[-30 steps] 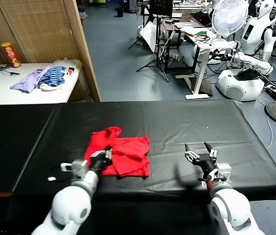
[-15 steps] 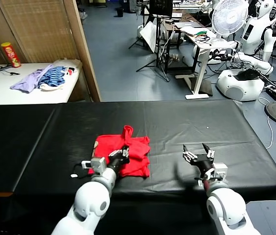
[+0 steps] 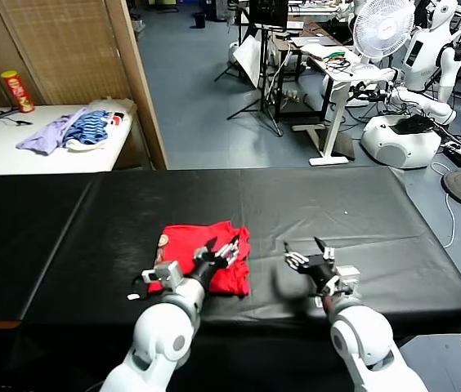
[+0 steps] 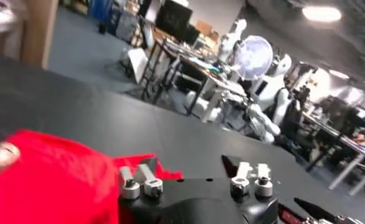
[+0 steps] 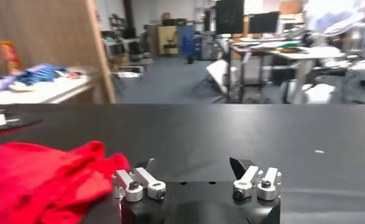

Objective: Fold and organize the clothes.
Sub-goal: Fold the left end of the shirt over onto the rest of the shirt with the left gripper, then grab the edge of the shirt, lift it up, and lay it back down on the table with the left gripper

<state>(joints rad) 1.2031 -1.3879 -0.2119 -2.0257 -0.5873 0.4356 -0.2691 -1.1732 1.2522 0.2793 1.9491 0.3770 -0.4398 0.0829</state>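
Observation:
The red T-shirt [image 3: 194,257] lies folded into a compact bundle on the black table [image 3: 337,204], near its front edge. A small pale print patch shows at its far left corner. My left gripper [image 3: 223,250] is open and empty, just above the shirt's right part. In the left wrist view the shirt [image 4: 48,179] lies beside and under the open left gripper [image 4: 191,173]. My right gripper [image 3: 307,256] is open and empty, low over the table to the right of the shirt. In the right wrist view the shirt [image 5: 42,182] lies beside the right gripper [image 5: 191,167].
A white side table [image 3: 2,155] at the back left holds heaped lavender and blue-striped garments [image 3: 71,131] and a red chip can [image 3: 16,90]. A wooden partition [image 3: 136,73] stands behind.
My left gripper moved right across the shirt, carried a raised flap over and let it go; the shirt now lies flatter. My right gripper moved left, closer to the shirt.

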